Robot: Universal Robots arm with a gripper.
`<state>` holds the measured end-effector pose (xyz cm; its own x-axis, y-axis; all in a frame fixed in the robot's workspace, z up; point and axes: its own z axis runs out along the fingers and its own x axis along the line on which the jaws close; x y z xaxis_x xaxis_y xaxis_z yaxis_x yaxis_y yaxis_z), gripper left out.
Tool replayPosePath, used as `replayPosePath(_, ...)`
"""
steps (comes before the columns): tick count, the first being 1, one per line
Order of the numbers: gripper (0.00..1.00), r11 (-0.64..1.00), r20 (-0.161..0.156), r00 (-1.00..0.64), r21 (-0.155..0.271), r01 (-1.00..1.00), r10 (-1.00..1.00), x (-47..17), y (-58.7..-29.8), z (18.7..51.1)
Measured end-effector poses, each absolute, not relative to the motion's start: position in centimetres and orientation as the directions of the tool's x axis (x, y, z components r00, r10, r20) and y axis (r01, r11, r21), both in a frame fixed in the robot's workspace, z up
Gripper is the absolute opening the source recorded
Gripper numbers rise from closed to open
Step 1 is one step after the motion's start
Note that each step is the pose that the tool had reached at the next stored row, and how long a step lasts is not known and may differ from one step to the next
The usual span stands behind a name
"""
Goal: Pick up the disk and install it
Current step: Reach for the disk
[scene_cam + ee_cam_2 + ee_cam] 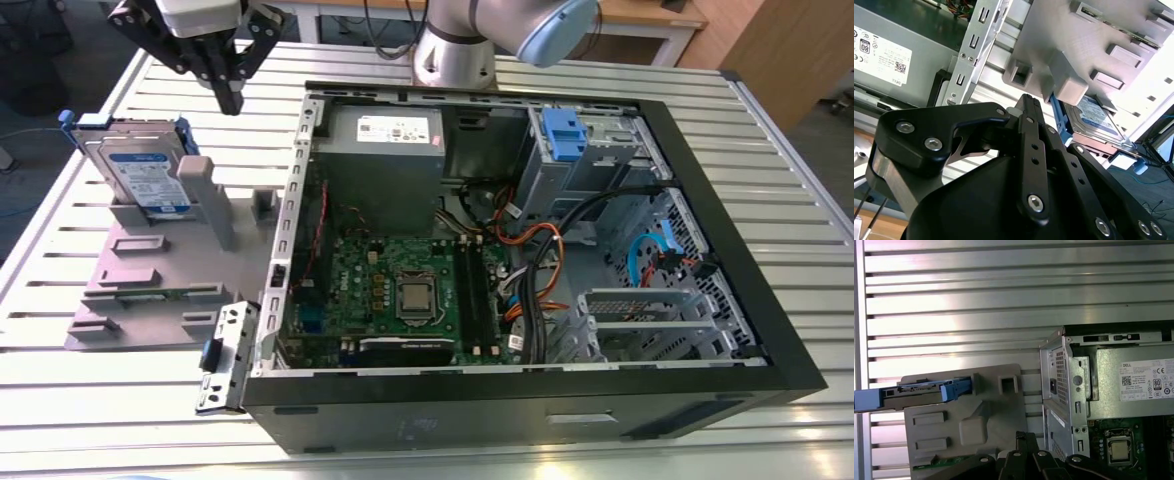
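1. Black linkage of the tool (1026, 100) is seen closest in both wrist views. Its fingers are pressed together at the tip, and nothing is pinched between them.
2. The disk (140, 175) is stood on edge in a slot of the grey holder (160, 270), at the exterior view's left, with its blue-and-white label turned outward. It is braced by the holder's upright posts. This is judged to leave its top edge and blue rails free for a grasp from above.
3. In the exterior view the tool is hung above the holder, near the disk's top edge but apart from it. Nothing is touched, so the disk is judged not yet picked up.
4. The holder is laid flat on the slatted metal tabletop (134, 410), just beside the open computer case (534, 415). This closeness is judged to keep the carry short.
5. The case is laid on its side with the panel off, so its inside is opened upward to the arm. Inside, a grey power supply (380, 150) is seen next to the holder's side. A green board (400, 285) lies below it in the exterior view.
6. A blue bracket (561, 135) is fixed in a metal cage at the case's far corner. It is matched in colour by the disk's rails, and the cage is judged to be where a drive is seated.
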<state>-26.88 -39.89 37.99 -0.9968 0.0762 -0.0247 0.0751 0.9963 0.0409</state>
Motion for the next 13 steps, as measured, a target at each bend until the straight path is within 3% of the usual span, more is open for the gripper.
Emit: replayPosePath(13, 0.11, 0.996, -0.025, -0.997, 0.041, 0.075, 0.076, -27.49, -39.9, 37.96)
